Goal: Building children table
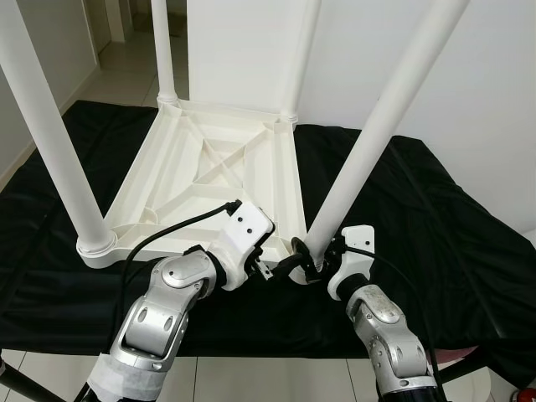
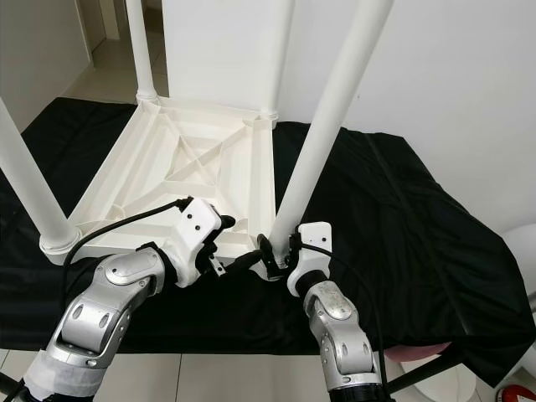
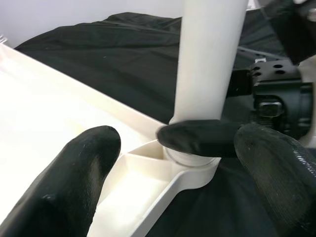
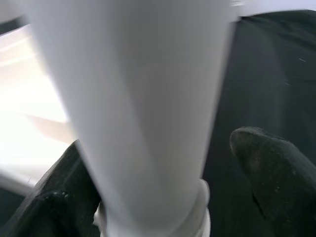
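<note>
**Upturned white table, both grippers at its near-right leg**

Left eye view: you are looking down at a white plastic children's table (image 1: 213,180) lying upside down on a black cloth (image 1: 435,218) that covers the work surface. Its underside shows moulded ribs that cross in an X, and four round white legs stand up from the corner sockets. The near-right leg (image 1: 368,146) rises on a slant from its socket at the table's front corner. Your left gripper (image 1: 289,266) reaches in from the left to the base of that leg, and your right gripper (image 1: 322,255) sits at the same base from the other side, its white wrist housing just beside the leg. No brand, label or writing can be read on the table or the cloth.

Right eye view: the same scene, with the near-left leg (image 2: 29,188) standing in its ringed socket at the other front corner, and pale floor tiles (image 2: 109,59) beyond the far edge of the cloth.

Left wrist view: here you see what the head views hide. Your left gripper's fingers (image 3: 69,192) are spread apart with the table's corner socket between them, touching nothing. One black finger of the right gripper lies across the foot of the leg, just above the socket collar.

Right wrist view: the leg (image 4: 143,108) runs close and blurred between your right gripper's two fingers (image 4: 276,168), which sit on either side of it, not clamped on it, just above its collar.
</note>
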`<state>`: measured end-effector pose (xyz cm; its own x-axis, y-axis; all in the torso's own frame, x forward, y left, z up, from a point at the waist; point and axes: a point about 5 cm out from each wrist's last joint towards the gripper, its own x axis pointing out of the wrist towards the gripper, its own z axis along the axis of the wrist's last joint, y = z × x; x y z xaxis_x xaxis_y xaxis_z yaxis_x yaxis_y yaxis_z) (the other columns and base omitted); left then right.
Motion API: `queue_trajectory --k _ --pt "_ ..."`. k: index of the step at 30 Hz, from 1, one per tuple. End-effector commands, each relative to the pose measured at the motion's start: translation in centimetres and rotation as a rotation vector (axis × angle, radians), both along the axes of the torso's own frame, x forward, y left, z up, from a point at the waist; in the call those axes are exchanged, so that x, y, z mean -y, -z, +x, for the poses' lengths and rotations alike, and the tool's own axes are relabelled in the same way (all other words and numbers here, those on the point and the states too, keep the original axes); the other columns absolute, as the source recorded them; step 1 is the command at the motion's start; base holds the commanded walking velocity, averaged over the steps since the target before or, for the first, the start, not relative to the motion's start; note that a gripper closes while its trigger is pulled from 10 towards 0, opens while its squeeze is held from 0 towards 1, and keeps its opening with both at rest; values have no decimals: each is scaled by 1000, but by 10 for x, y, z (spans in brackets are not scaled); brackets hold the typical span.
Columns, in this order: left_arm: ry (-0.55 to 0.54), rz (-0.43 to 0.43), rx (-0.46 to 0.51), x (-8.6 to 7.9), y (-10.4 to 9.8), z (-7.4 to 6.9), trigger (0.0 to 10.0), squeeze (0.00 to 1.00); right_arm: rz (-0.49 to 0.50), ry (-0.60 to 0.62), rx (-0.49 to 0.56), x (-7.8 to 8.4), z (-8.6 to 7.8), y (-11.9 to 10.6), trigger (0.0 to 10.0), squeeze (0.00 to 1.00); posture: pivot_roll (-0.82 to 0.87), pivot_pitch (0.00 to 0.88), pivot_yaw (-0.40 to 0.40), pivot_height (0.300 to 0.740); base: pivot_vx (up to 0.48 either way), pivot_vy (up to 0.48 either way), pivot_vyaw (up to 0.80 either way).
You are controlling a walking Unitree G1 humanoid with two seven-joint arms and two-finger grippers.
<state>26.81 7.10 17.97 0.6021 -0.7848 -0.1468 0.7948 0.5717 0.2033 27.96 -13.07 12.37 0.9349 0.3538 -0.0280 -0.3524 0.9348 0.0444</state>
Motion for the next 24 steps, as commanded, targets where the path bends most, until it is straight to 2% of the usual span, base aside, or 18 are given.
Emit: queue_trajectory --k 1,3,5,8,11,13,14,19,22,24 --pt "-92 1 41 -1 -3 4 10000 0 -23 -17 8 4 2 -1 10000 0 -70 0 -90 740 0 0 0" --pt "-90 2 43 0 -3 4 10000 0 -25 -22 10 4 3 -2 10000 0 -70 0 -90 740 0 0 0" --pt "-89 -7 39 -1 -3 4 10000 0 -80 -62 21 5 5 1 10000 0 -48 0 -93 740 0 0 0" --pt "-59 -33 26 -1 -4 2 10000 0 -82 -180 64 3 4 -5 10000 0 -22 0 -91 740 0 0 0" --pt "-52 -34 27 -2 -4 2 10000 0 -84 -200 72 3 4 -5 10000 0 -22 0 -91 740 0 0 0" --pt "-23 -43 8 -1 -5 0 10000 0 -111 -275 92 5 10 -10 10000 0 -10 0 -96 740 0 0 0" --pt "-23 -43 8 -1 -5 0 10000 0 -111 -275 92 5 10 -10 10000 0 -10 0 -96 740 0 0 0" --pt "85 -28 -53 0 3 -14 10000 0 -190 -396 97 7 24 -13 10000 0 2 0 -109 740 0 0 0" --pt "100 -22 -75 0 6 -17 10000 0 -193 -404 98 8 27 -13 10000 0 5 0 -110 740 0 0 0" --pt "150 6 -104 -2 13 -27 10000 0 -197 -422 92 10 32 -12 10000 0 9 0 -113 740 0 0 0"
